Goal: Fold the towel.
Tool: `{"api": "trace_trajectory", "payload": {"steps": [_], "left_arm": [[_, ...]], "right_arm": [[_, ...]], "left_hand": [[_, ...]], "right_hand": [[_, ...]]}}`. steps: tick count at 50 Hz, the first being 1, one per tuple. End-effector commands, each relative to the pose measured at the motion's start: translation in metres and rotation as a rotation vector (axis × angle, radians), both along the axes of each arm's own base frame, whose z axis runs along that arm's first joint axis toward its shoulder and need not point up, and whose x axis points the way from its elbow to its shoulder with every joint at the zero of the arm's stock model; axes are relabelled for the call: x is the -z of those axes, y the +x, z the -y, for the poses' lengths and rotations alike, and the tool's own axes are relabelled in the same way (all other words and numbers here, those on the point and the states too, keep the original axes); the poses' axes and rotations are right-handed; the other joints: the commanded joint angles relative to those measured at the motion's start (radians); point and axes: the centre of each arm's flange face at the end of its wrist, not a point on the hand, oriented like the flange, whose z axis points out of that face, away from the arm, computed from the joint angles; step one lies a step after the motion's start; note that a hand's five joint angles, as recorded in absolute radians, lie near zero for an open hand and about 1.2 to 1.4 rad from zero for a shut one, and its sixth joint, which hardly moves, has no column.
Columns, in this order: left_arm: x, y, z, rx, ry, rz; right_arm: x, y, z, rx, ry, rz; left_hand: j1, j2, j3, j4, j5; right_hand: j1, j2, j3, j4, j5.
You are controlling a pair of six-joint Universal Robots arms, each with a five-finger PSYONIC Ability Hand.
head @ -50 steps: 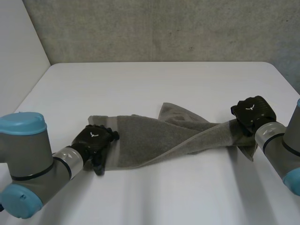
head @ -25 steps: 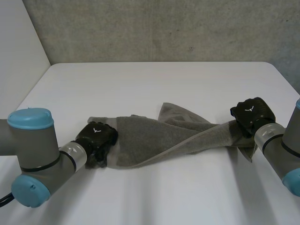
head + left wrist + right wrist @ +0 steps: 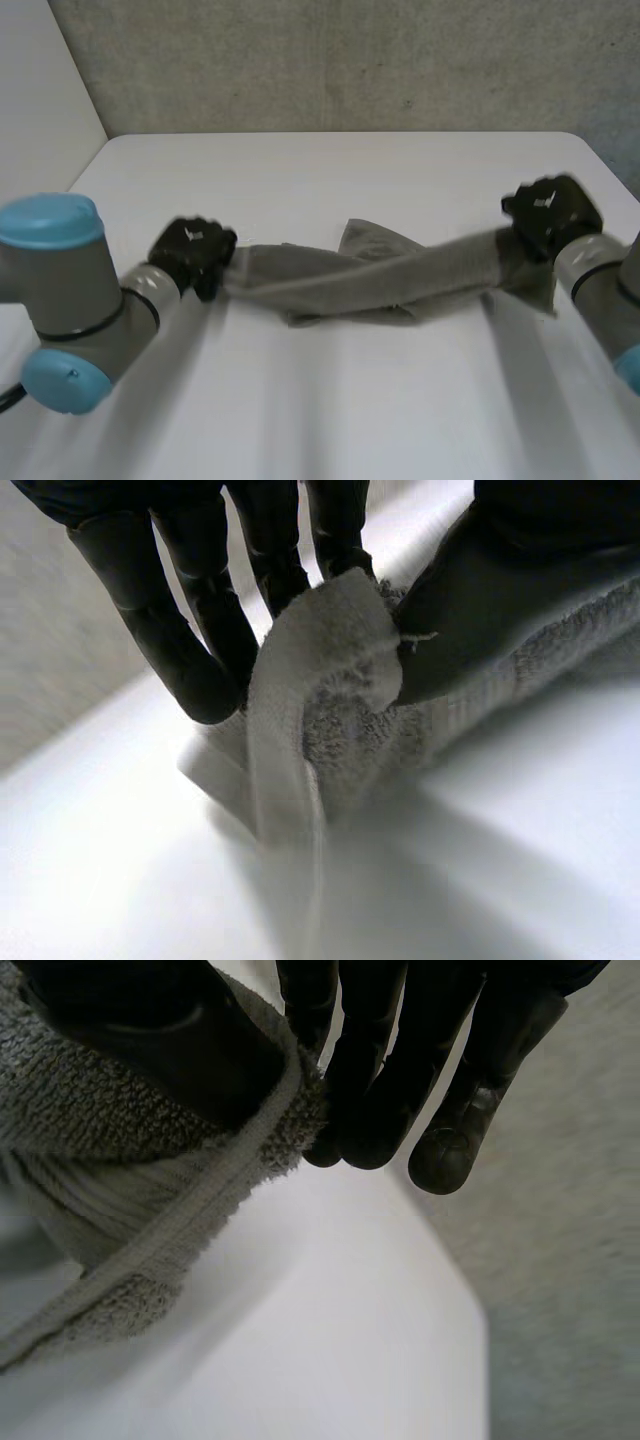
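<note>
The left arm reaches in from the table's left side. Its hand sits near the left edge, about midway between the front and the far edge. In the left wrist view the left hand has its fingers curled down over one end of the towel. The thumb presses the bunched cloth from the other side, so that end is pinched, and the white table lies below.

The grey towel stretches from this hand across the middle of the table to the other hand. It is pulled into a long, narrow, twisted band. The band dips at its middle, and whether it touches the table there cannot be told. A loose flap points toward the far edge about halfway along, and another corner hangs down just under the right hand.

The right hand is near the table's right edge, at the end of the right arm. In the right wrist view its fingers close against the thumb with the hemmed edge of the towel caught between them. Cloth drapes away under the palm over the table. A rough grey wall stands behind the far edge.
</note>
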Motion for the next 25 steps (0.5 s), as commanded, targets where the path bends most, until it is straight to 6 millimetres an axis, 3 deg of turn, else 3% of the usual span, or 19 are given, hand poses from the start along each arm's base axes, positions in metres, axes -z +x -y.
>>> {"api": "trace_trajectory", "payload": {"steps": [1, 2, 3, 5, 6, 7, 8, 9, 12, 15, 16, 17, 18, 19, 20, 21, 22, 24, 25], "left_arm": [[-0.101, 0.006, -0.007, -0.053, -0.216, -0.209], [-0.125, 0.009, -0.014, -0.051, -0.268, -0.262], [-0.125, 0.009, -0.014, -0.051, -0.268, -0.263], [-0.178, 0.020, -0.032, -0.046, -0.395, -0.377], [-0.179, 0.020, -0.032, -0.046, -0.396, -0.377], [-0.201, 0.024, -0.040, -0.041, -0.451, -0.425], [-0.222, 0.028, -0.048, -0.036, -0.501, -0.461], [-0.222, 0.028, -0.048, -0.036, -0.502, -0.461], [-0.239, 0.033, -0.054, -0.043, -0.533, -0.473], [-0.234, 0.037, -0.050, -0.066, -0.470, -0.442], [-0.219, 0.035, -0.043, -0.078, -0.402, -0.413], [-0.219, 0.035, -0.043, -0.078, -0.401, -0.413], [-0.200, 0.032, -0.034, -0.087, -0.325, -0.383], [-0.200, 0.032, -0.033, -0.087, -0.324, -0.383], [-0.181, 0.029, -0.026, -0.097, -0.251, -0.351], [-0.161, 0.027, -0.019, -0.105, -0.179, -0.319], [-0.161, 0.027, -0.019, -0.105, -0.178, -0.318], [-0.124, 0.020, -0.008, -0.109, -0.066, -0.245], [-0.124, 0.020, -0.008, -0.109, -0.066, -0.245]], "right_arm": [[-0.091, 0.000, -0.009, -0.018, -0.186, 0.167], [-0.110, 0.000, -0.015, -0.037, -0.204, 0.190], [-0.110, 0.000, -0.015, -0.037, -0.204, 0.190], [-0.150, 0.000, -0.031, -0.089, -0.242, 0.217], [-0.150, 0.000, -0.032, -0.089, -0.242, 0.217], [-0.150, 0.000, -0.032, -0.089, -0.242, 0.217], [-0.170, 0.001, -0.043, -0.113, -0.262, 0.227], [-0.191, 0.000, -0.055, -0.127, -0.287, 0.235], [-0.210, -0.006, -0.064, -0.122, -0.295, 0.234], [-0.210, -0.006, -0.065, -0.122, -0.272, 0.227], [-0.207, -0.006, -0.065, -0.122, -0.241, 0.213], [-0.197, -0.006, -0.060, -0.117, -0.181, 0.194], [-0.197, -0.006, -0.060, -0.117, -0.180, 0.194], [-0.183, -0.005, -0.053, -0.113, -0.113, 0.166], [-0.167, -0.001, -0.048, -0.118, -0.043, 0.131], [-0.167, -0.001, -0.048, -0.118, -0.042, 0.130], [-0.152, 0.001, -0.042, -0.118, 0.015, 0.088], [-0.138, 0.001, -0.036, -0.114, 0.059, 0.049], [-0.127, 0.002, -0.028, -0.111, 0.087, 0.012]], "left_hand": [[-0.039, -0.103, -0.143, -0.121, -0.260], [-0.039, -0.103, -0.143, -0.121, -0.260], [-0.039, -0.103, -0.143, -0.121, -0.260], [-0.039, -0.103, -0.143, -0.121, -0.260], [-0.039, -0.103, -0.143, -0.121, -0.260], [-0.039, -0.103, -0.143, -0.121, -0.260], [-0.039, -0.103, -0.143, -0.121, -0.260], [-0.039, -0.103, -0.143, -0.121, -0.260], [-0.039, -0.103, -0.143, -0.121, -0.260], [-0.039, -0.103, -0.143, -0.121, -0.260], [-0.039, -0.103, -0.143, -0.121, -0.260], [-0.039, -0.103, -0.143, -0.121, -0.260], [-0.039, -0.103, -0.143, -0.121, -0.260], [-0.039, -0.103, -0.143, -0.121, -0.260], [-0.039, -0.103, -0.143, -0.121, -0.260], [-0.039, -0.103, -0.143, -0.121, -0.260], [-0.039, -0.103, -0.143, -0.121, -0.260], [-0.039, -0.103, -0.143, -0.121, -0.260], [-0.039, -0.103, -0.143, -0.121, -0.260]], "right_hand": [[0.059, 0.063, 0.052, 0.048, 0.048], [0.059, 0.063, 0.052, 0.048, 0.048], [0.059, 0.063, 0.052, 0.048, 0.048], [0.059, 0.063, 0.052, 0.048, 0.048], [0.059, 0.063, 0.052, 0.048, 0.048], [0.059, 0.063, 0.052, 0.048, 0.048], [0.059, 0.063, 0.052, 0.048, 0.048], [0.059, 0.063, 0.052, 0.048, 0.048], [0.059, 0.063, 0.052, 0.048, 0.048], [0.059, 0.063, 0.052, 0.048, 0.048], [0.059, 0.063, 0.052, 0.048, 0.048], [0.059, 0.063, 0.052, 0.048, 0.048], [0.059, 0.063, 0.052, 0.048, 0.048], [0.059, 0.063, 0.052, 0.048, 0.048], [0.059, 0.063, 0.052, 0.048, 0.048], [0.059, 0.063, 0.052, 0.048, 0.048], [0.059, 0.063, 0.052, 0.048, 0.048], [0.059, 0.063, 0.052, 0.048, 0.048], [0.059, 0.063, 0.052, 0.048, 0.048]]}}
